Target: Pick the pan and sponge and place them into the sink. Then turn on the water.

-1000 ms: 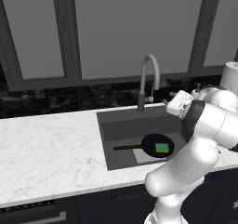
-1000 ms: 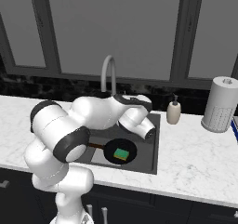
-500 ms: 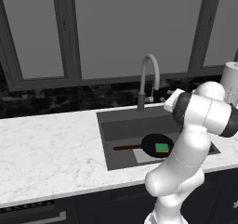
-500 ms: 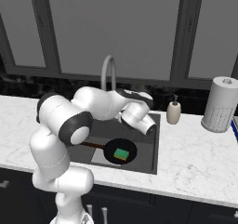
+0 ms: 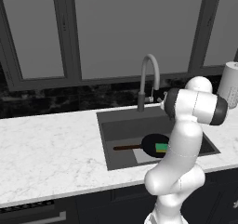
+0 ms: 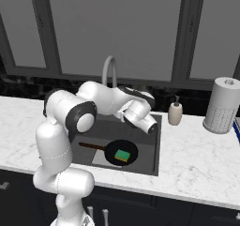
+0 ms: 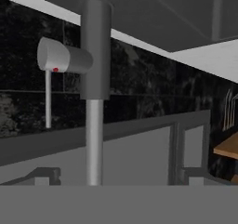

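Note:
The black pan (image 5: pixel 149 143) (image 6: pixel 118 151) lies flat on the bottom of the dark sink (image 5: pixel 106 130) (image 6: pixel 155 143), its brown handle pointing left. The green sponge (image 5: pixel 161 147) (image 6: pixel 123 155) rests inside the pan. My gripper (image 5: pixel 162 99) hangs above the sink's back edge, close beside the base of the grey gooseneck faucet (image 5: pixel 149 69) (image 6: pixel 108 68) (image 7: pixel 95 56), mostly hidden by my arm. It is open and holds nothing. The hand view looks at the faucet stem and its side lever (image 7: pixel 62 56) from close by. No stream of water comes from the spout.
A white soap dispenser (image 6: pixel 175 113) stands right of the sink, and a paper towel roll (image 6: pixel 222 105) (image 5: pixel 230 83) further right. White marble counter (image 5: pixel 46 144) stretches to the left. Dark windows and a black backsplash rise behind the faucet.
My hand has swung up and back from over the sink toward the faucet base, and the forearm has turned. Pan and sponge have stayed where they lie.

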